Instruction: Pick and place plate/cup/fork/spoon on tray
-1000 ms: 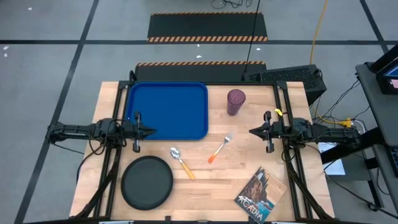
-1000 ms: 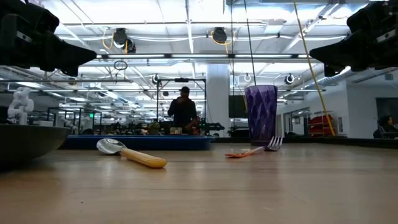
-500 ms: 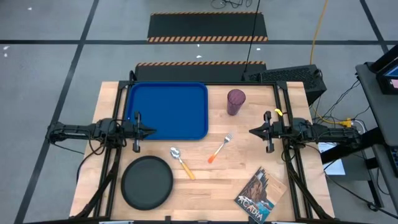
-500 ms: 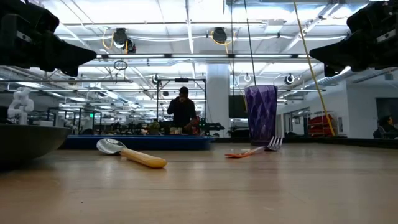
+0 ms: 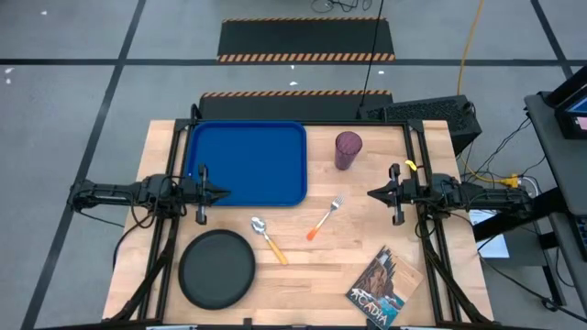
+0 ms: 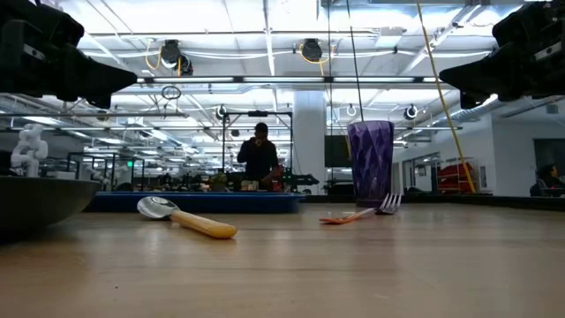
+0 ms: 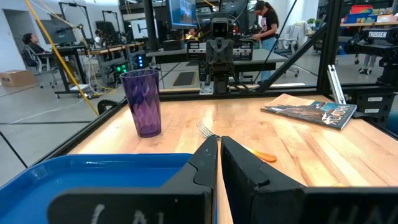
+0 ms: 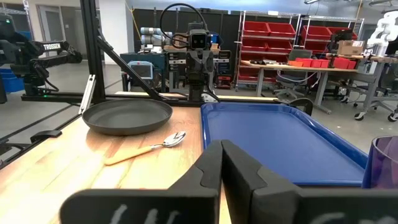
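Observation:
The blue tray (image 5: 246, 163) lies at the far left of the table. The black plate (image 5: 217, 267) lies near the front left. The purple cup (image 5: 348, 149) stands upright right of the tray. The fork (image 5: 325, 218) with the orange handle and the spoon (image 5: 269, 238) with the yellow-orange handle lie at mid-table. My left gripper (image 5: 226, 193) is shut and empty above the tray's near edge. My right gripper (image 5: 371, 194) is shut and empty right of the fork.
A magazine (image 5: 385, 288) lies at the front right corner of the table. Black frame rails run along the table's left and right sides. A person stands in the room beyond the table (image 6: 259, 155).

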